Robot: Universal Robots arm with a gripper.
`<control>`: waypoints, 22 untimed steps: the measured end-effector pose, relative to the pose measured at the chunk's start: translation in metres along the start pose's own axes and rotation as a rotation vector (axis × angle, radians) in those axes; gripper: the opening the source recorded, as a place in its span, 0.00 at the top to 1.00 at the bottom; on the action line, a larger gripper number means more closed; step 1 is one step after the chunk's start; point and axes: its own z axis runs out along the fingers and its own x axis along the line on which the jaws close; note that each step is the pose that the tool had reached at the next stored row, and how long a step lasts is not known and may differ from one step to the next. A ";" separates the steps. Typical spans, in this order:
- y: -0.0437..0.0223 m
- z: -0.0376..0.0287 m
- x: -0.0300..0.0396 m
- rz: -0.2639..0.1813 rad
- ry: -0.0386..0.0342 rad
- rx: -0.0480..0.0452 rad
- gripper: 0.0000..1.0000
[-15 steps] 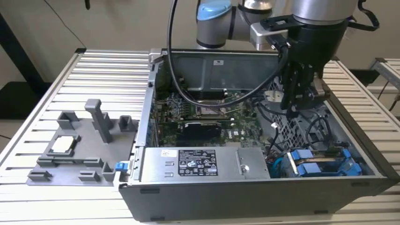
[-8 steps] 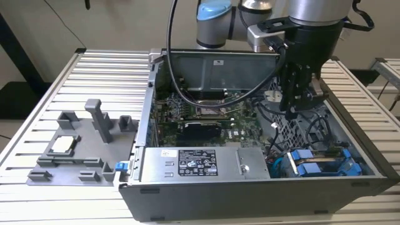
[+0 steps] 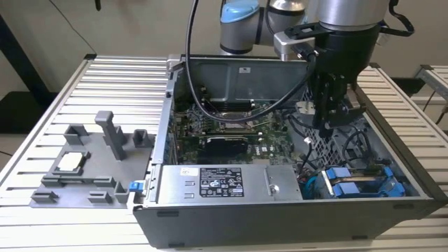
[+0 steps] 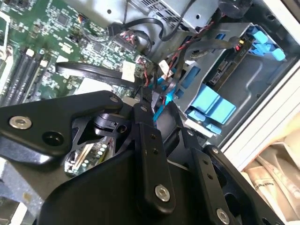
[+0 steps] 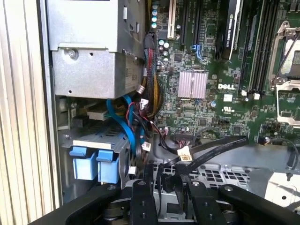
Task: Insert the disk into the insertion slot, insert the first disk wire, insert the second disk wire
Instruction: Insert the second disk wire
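Note:
The disk (image 3: 358, 185), held in its bright blue carrier, lies in the insertion slot (image 3: 404, 176) at the case corner nearest the exterior view's right. In both wrist views its blue tabs (image 4: 208, 104) (image 5: 93, 161) stick out of the grey bay (image 4: 262, 79). My gripper (image 3: 328, 125) hangs inside the case above the perforated floor, a short way from the disk. Its fingers stand part open, off to the side of a thin blue disk wire (image 4: 161, 96), which also shows in the first wrist view (image 5: 123, 119). A black wire with a labelled plug (image 5: 183, 153) crosses just past the fingertips (image 5: 149, 172).
The grey power-supply box (image 3: 224, 184) sits beside the bay, with the green motherboard (image 3: 231, 131) behind it. Bundles of red, black and blue cables crowd the gap around the gripper. A grey fixture (image 3: 91, 163) stands on the slatted table at the exterior view's left.

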 end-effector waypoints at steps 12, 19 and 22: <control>0.0007 -0.0001 -0.0001 0.001 -0.0038 0.0041 0.69; 0.0007 0.0000 -0.0001 0.001 -0.0054 0.0043 0.84; 0.0007 0.0000 -0.0001 0.001 -0.0054 0.0043 0.84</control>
